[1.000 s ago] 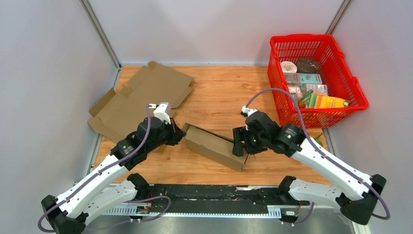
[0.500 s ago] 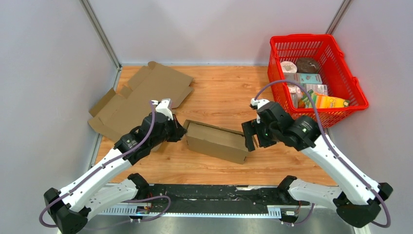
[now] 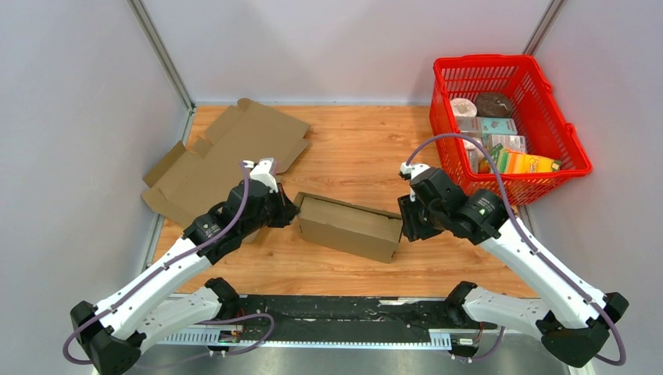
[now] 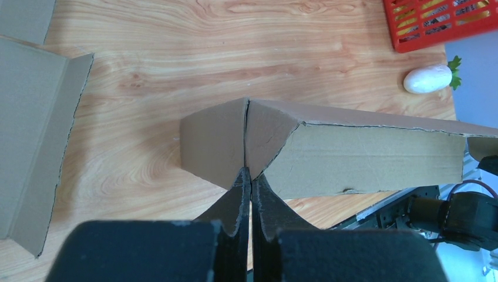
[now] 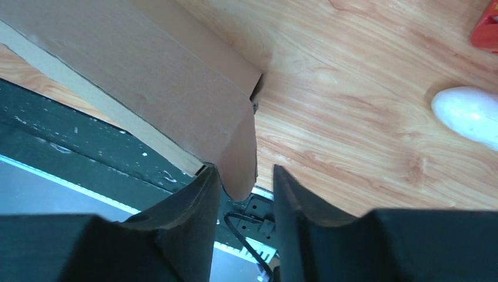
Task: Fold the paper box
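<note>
Near edge: black rail point(image 3: 336, 312) carries both arm bases, and the arms reach in toward each other over the table point(image 3: 352, 144). The box point(image 3: 348, 226) lies mid-table just beyond the rail. Its long axis runs left-right, slightly skewed, with one arm at each end. Reads as a brace-and-fold setup.

Left gripper point(image 4: 251, 174): fingers closed flat together, tips at the seam where the two end flaps meet. It pinches the cardboard at the box's left end. Looks like a hold, so the box stays steady and that end doesn't spring open.

Right gripper point(image 5: 242, 176): fingers apart, straddling the loose flap point(image 5: 238, 147) at the right end. The flap sits nearer one finger and isn't squeezed. My read is that it's placed to pinch or swing the flap in and close that end.

A white radish-like thing point(image 5: 470, 111) lies on the wood near the right arm, not involved. Farther back on the left is a flat cardboard sheet point(image 3: 234, 152). At far right is a red basket point(image 3: 500, 190) of groceries. Both are well apart from the work.

Risk: the box skews if the right arm pushes off-axis from the left grip.
</note>
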Robot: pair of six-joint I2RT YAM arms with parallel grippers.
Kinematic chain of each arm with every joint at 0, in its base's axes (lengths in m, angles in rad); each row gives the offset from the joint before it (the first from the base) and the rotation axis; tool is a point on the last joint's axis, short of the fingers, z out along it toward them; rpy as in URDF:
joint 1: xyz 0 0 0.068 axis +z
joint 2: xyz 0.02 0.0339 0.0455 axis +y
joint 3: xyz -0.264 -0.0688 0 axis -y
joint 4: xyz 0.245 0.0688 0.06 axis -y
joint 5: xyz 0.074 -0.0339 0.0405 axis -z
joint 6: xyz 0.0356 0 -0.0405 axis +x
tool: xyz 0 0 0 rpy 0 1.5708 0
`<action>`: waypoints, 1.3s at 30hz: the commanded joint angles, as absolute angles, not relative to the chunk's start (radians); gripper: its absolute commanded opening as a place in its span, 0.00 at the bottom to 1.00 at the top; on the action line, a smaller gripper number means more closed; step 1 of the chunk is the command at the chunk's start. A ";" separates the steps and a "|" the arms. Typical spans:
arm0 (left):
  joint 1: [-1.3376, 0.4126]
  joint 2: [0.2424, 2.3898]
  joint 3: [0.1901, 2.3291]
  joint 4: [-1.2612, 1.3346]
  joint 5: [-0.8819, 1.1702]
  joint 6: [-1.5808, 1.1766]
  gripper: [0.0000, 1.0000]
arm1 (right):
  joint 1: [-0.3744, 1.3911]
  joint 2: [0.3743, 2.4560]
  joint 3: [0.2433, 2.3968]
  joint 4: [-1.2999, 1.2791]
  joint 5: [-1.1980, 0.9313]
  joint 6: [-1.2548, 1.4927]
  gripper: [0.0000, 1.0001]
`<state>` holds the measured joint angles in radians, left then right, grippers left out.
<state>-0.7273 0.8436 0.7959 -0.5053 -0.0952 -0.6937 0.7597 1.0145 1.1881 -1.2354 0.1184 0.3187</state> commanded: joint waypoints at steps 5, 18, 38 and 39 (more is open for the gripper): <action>-0.733 0.857 0.808 -0.581 -0.086 -0.690 0.00 | 0.755 1.035 1.281 -1.163 -0.024 0.423 0.15; -0.735 0.848 0.801 -0.574 -0.067 -0.695 0.00 | 0.684 1.065 1.296 -1.123 -0.138 0.609 0.00; -0.733 0.827 0.741 -0.515 -0.064 -0.701 0.00 | 0.716 0.925 1.049 -0.916 -0.002 0.621 0.00; -0.733 0.828 0.732 -0.511 -0.066 -0.703 0.00 | 0.729 0.901 1.014 -0.896 0.044 0.623 0.00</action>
